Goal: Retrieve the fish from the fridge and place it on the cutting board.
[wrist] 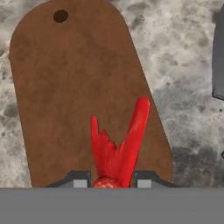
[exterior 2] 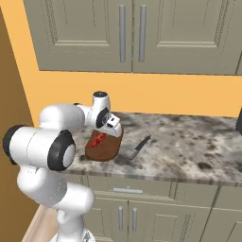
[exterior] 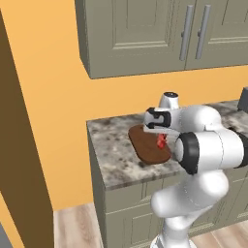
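Fingers [wrist: 113,179] clenched on the fish [wrist: 117,148], we saw, its red body jutting out ahead of the tips. Directly beneath them lay the cutting board [wrist: 65,96] on the worktop [exterior 2: 189,142]; a knife [exterior 2: 139,147] rested just beside the board.

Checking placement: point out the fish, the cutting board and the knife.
fish [wrist: 118,151], hand view, mid body.
cutting board [wrist: 70,87], hand view, bare middle of its surface.
knife [exterior 2: 140,145], right base view, blade.
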### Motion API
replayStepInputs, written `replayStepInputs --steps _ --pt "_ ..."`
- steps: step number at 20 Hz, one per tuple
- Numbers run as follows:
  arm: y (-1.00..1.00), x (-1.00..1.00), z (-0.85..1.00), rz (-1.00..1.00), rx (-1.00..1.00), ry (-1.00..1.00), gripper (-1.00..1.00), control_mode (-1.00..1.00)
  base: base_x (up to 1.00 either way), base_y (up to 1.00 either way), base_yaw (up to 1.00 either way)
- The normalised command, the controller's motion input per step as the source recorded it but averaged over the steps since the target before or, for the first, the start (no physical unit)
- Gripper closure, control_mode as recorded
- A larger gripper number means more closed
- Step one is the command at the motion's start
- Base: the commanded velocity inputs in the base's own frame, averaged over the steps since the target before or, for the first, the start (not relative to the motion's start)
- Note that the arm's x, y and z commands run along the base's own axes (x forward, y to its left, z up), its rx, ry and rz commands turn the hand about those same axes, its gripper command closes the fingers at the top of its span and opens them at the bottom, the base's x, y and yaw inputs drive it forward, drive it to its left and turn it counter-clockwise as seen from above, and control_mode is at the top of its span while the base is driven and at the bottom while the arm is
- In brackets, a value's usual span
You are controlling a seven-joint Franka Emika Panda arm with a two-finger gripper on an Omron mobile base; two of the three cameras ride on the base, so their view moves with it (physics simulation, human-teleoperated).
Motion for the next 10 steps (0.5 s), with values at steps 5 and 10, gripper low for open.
replayStepInputs --steps 5,10 --pt "0.23 0.53 -0.48 0.12 -0.05 0.14 1.00 -1.00 0.00 0.00 0.00" --pt "0.05 0.23 -0.56 0.09 -0.08 0.02 1.00 -1.00 0.00 0.00 0.00"
